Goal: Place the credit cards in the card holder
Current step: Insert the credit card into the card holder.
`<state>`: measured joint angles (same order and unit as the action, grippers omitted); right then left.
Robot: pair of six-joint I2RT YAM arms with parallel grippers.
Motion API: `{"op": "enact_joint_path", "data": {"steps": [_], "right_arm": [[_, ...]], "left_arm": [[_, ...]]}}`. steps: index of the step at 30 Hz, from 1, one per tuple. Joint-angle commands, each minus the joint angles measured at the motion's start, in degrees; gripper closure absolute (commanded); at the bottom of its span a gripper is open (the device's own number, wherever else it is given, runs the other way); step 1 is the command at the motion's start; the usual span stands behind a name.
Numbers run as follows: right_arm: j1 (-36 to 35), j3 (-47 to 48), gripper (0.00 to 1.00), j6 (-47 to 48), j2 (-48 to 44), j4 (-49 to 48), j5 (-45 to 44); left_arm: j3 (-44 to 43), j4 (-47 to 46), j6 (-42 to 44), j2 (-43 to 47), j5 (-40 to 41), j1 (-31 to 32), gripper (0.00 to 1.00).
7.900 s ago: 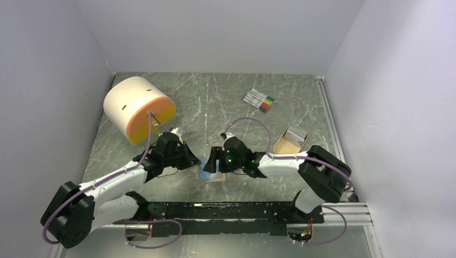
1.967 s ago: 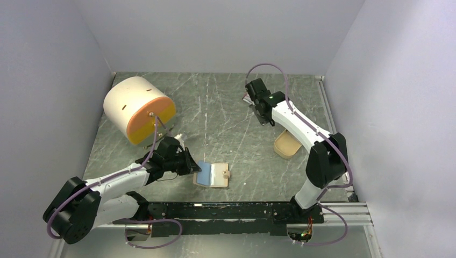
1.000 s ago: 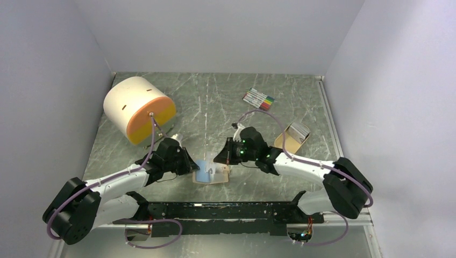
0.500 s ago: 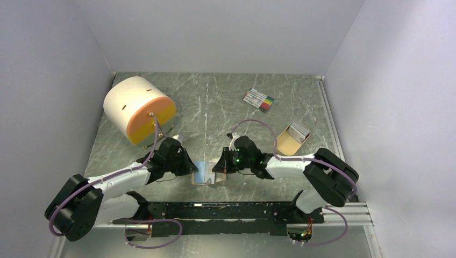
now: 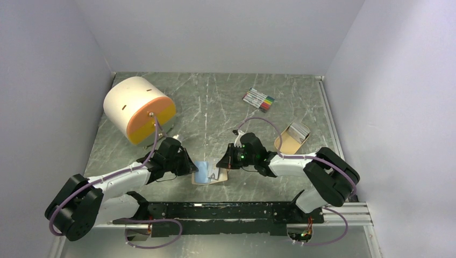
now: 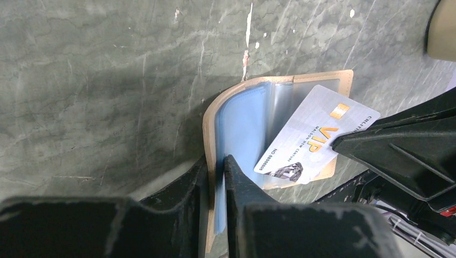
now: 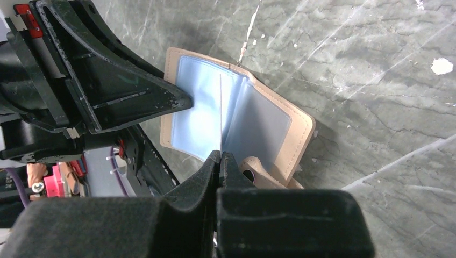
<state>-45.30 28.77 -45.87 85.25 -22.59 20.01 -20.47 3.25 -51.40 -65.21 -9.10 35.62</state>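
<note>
- My left gripper (image 6: 216,162) pinches the card holder (image 6: 207,122) by its blue sleeves (image 6: 241,115).
- My right gripper (image 7: 220,157) clamps a credit card (image 6: 312,135), corner possibly inside a sleeve.

This is a robot test cell in a lab, not a home or shop. Plain pale lavender-grey panel walls (image 5: 215,32) close in a dark green marble-patterned tabletop (image 5: 215,102) on three sides. Along the bottom of the overhead view, two white-and-black jointed robot arms trailing purple cables, one at lower left (image 5: 115,181) and one at lower right (image 5: 289,163), are bolted to a black metal rail (image 5: 226,210). The few props are unrelated: a white cylinder with an orange face (image 5: 137,107) at upper left and a bundle of coloured marker pens (image 5: 258,99) right of centre.
</note>
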Motion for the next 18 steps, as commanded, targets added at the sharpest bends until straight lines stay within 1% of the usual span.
{"op": "enact_joint_path", "data": {"steps": [1, 6, 15, 18], "right_arm": [[0.8, -1.6, 1.0, -0.5, 0.1, -2.3, 0.6], [1.3, -3.3, 1.0, -1.5, -0.5, -4.0, -0.5], [1.9, -4.7, 1.0, -3.5, 3.4, -10.5, 3.6], [1.9, -5.0, 1.0, -3.5, 3.6, -10.6, 3.6]], "left_arm": [[-0.8, 0.5, 0.6, 0.9, 0.6, 0.3, 0.81], [-0.6, 0.7, 0.3, 1.0, 0.9, 0.3, 0.83], [-0.7, 0.4, 0.4, 0.6, 0.7, 0.3, 0.8], [-0.4, 0.1, 0.2, 0.6, 0.8, 0.4, 0.79]]}}
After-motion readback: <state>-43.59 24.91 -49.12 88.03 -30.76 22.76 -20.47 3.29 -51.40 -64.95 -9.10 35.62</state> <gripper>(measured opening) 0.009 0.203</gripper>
